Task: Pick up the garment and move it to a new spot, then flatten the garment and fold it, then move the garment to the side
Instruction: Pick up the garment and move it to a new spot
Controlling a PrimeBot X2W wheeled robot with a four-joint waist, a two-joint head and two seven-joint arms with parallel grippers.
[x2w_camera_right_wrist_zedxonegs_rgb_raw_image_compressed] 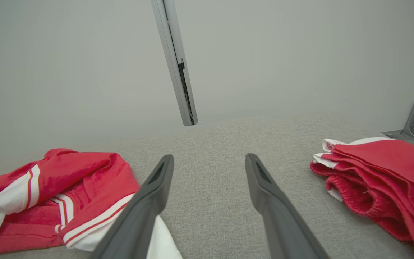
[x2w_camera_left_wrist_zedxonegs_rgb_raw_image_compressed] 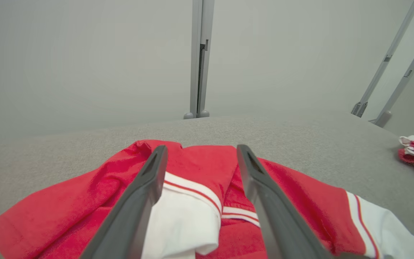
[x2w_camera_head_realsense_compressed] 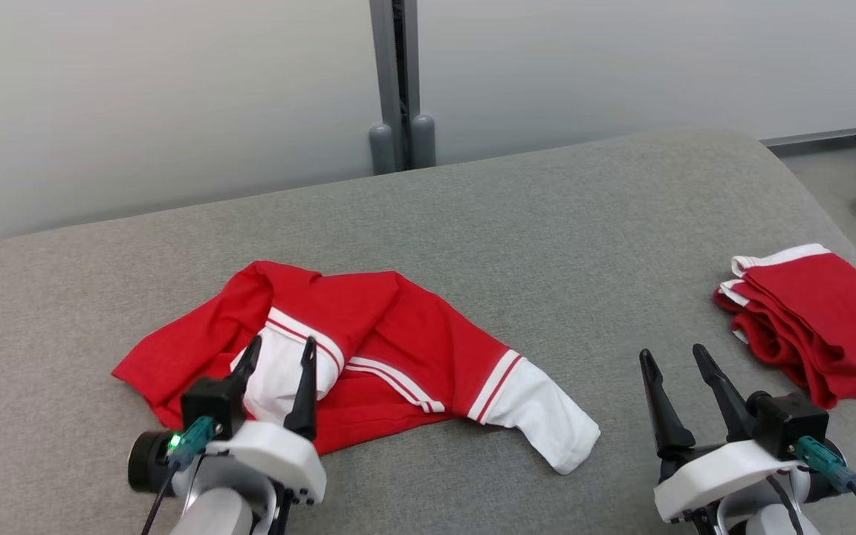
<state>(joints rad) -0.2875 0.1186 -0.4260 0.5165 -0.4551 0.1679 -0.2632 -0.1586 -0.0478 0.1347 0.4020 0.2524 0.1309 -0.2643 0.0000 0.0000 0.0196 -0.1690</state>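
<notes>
The red-and-white garment lies crumpled on the grey padded surface. It sits on the near side of the upright grey post at the back wall, spreading from the post's left to a little past its right. One white-cuffed sleeve trails toward the near right, and another white cuff is bunched at the near left.

The left gripper is near and left of the post, over that bunched cuff. Its two dark fingers are spread apart and grasp nothing. The wrist view shows the white cuff lying between and under them, though whether the tips brush the cloth is hard to say.

The right gripper is near and well to the right of the post, over bare grey surface. It too is released, its fingers parted and empty.

A folded pile of red-and-white cloth rests far to the right of the post, apart from the garment.
</notes>
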